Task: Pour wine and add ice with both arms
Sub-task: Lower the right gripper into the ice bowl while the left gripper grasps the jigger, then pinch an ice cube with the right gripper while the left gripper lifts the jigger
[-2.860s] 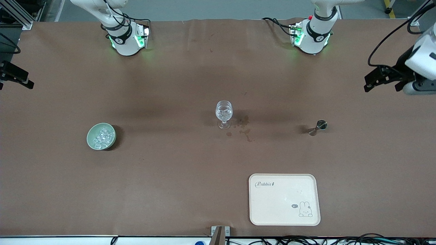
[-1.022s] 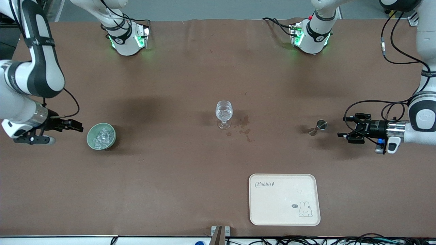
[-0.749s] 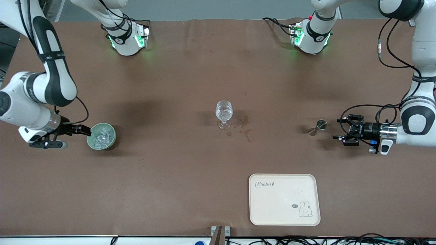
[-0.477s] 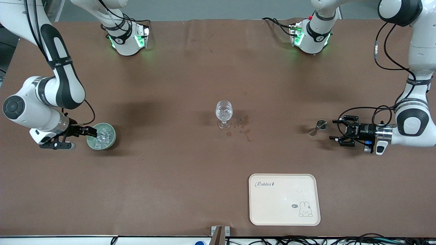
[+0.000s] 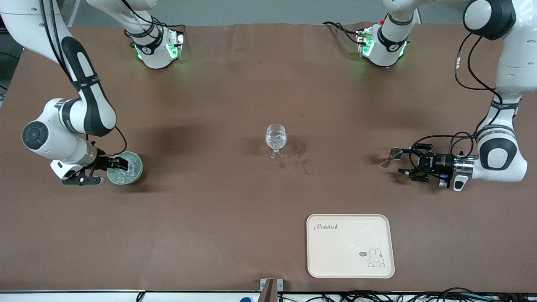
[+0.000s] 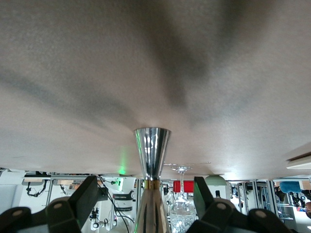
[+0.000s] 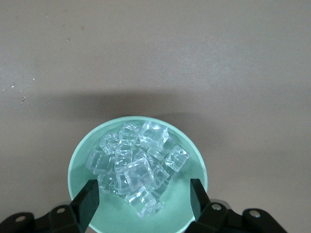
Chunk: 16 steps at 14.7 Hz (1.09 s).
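Broadly, brown table (image 5: 218, 218) filling the front view, its edges cut off at both ends. Two white arms reaching in from bases along the top, upper links cut off by the frame.

Right arm (image 5: 67, 126) bent down at its end of the table, right gripper (image 5: 118, 162) over the rim of a green bowl (image 5: 136, 174). Fingers (image 7: 87, 201) spread wide either side of the ice, gripping nothing; bowl's near rim cut off by the picture's edge in the right wrist view.

Left arm (image 5: 501, 155) lying low at its own end, left gripper (image 5: 405, 161) level with the table and just beside a steel jigger (image 5: 392, 156). Fingers (image 6: 82, 199) apart, flanking the jigger without touching it. Jigger upright on the table, though shown upside down in the left wrist view, its lower cone cut off by the picture's edge.

Cream tray (image 5: 350, 245) with a rabbit drawing, nearer the front camera than everything else.

Wine glass (image 5: 275, 140) upright mid-table, contents hard to make out. Dark stains (image 5: 300, 157) beside its foot.

Ice (image 7: 136, 167): clear cubes heaped in the bowl, some hidden under others.
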Tool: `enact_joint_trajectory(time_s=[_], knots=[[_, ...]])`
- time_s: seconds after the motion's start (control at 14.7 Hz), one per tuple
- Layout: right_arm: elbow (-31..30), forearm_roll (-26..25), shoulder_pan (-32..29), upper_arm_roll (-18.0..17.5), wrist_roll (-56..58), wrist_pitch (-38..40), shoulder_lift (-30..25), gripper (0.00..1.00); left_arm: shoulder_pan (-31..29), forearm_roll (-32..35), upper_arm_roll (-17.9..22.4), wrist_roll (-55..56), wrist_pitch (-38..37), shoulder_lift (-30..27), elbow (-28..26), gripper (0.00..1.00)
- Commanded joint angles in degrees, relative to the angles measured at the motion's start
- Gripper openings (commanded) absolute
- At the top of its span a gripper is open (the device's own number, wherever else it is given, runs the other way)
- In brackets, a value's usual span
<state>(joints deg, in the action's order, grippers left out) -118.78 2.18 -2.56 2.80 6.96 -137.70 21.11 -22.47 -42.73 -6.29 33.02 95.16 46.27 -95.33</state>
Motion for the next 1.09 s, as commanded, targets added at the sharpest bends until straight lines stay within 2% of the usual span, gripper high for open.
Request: enact_joint_trajectory(time_s=[0.0,0.27,0.48,1.02], knots=[[-1.4,0.0,0.2,-0.1,-0.7,-1.5,0.1,0.83,0.1,-1.5,-0.4,0.8,1.0,-0.2,-0.9,0.84],[-1.4,0.0,0.2,-0.2,-0.8,-2.2,0.9,0.82,0.3,-2.1,-0.7,0.8,1.0,-0.3,-2.0,0.8],[-1.3,0.0,0.9,-0.2,-0.8,-2.3,1.3,0.75,0.3,-2.6,-1.5,0.6,1.0,-0.3,-2.4,0.79],[-1.1,0.1,1.2,-0.1,-0.8,-2.4,1.5,0.67,1.0,-4.0,-1.6,0.1,1.0,-0.2,-3.3,0.63]])
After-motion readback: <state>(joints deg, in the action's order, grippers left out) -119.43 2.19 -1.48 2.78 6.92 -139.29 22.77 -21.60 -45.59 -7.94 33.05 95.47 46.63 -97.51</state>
